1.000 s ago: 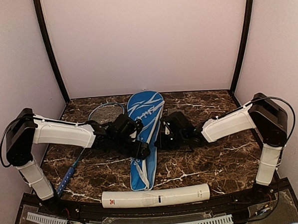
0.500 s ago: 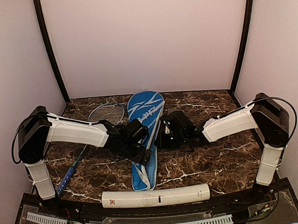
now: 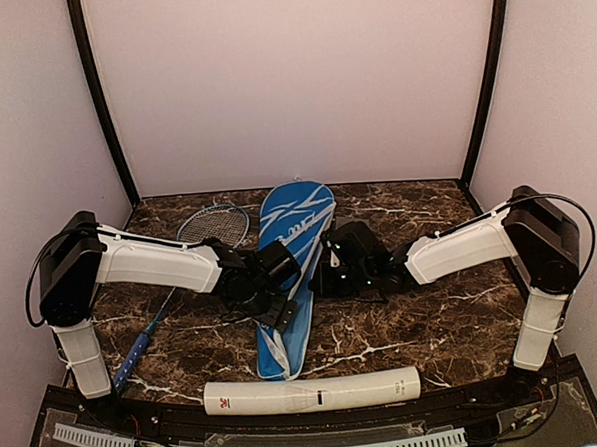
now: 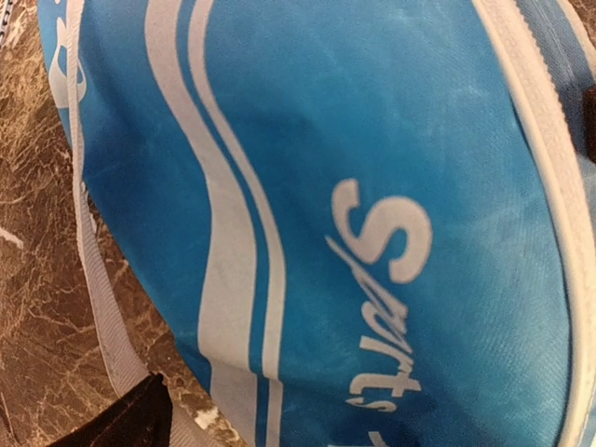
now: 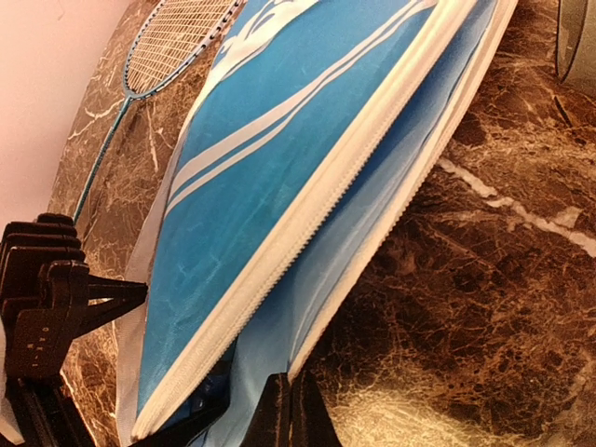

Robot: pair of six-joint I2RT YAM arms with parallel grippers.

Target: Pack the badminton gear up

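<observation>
Since a second ago the left arm's shoulder has swung in toward the middle and its wrist has come closer over the bag (image 3: 298, 218). The bag has turned a little, its narrow end now nearer the left edge of the worktop (image 3: 434, 317). The right arm has held its place.

The bag lies down the middle of the worktop, wide end toward the far edge, narrow end toward the near edge. In the right wrist view its upper panel stands raised along the right side, the white zip trim parted from the lower panel.

The right claw (image 3: 326, 274) is pressed together at the bag's right edge. The lower trim runs straight into its dark fingertips (image 5: 279, 410), so it appears to pinch that edge.

The left claw (image 3: 276, 308) hangs spread across the bag's upper panel. Its wrist view shows one dark finger (image 4: 130, 424) in the lower corner beside the pale trim. Most of that view is filled by the blue panel with white stripes and "Sports" lettering.

One racket (image 3: 214, 226) lies left of the bag, its head near the far-left corner. Its shaft passes under the left arm, and its blue handle points toward the near-left corner.

The tube (image 3: 312, 391) lies along the near edge, apart from the bag's narrow end.
</observation>
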